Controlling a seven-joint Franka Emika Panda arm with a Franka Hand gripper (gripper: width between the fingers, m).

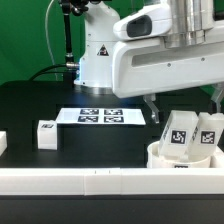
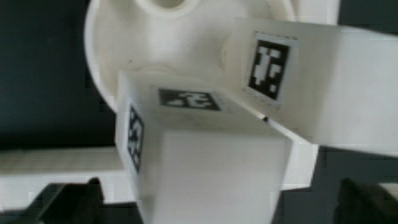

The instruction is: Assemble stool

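Directly above the exterior view's right side hangs the two-finger gripper point(image 1: 183, 110), its dark jaws spread wide and holding nothing. Below it, the round, thick white plastic seat disc point(image 1: 160, 156) lies on the black table point(image 1: 30, 100). The wrist view shows a short white rectangular tagged leg point(image 2: 205, 160) between the fingers point(image 2: 54, 205), clear of both. A second tagged leg point(image 2: 294, 70) crowds just beside it, tilted over the seat. The flat white marker board point(image 1: 88, 116) lies near. A third white tagged leg point(image 1: 46, 133) stands well apart. The long white border rail point(image 1: 90, 182) runs in front.
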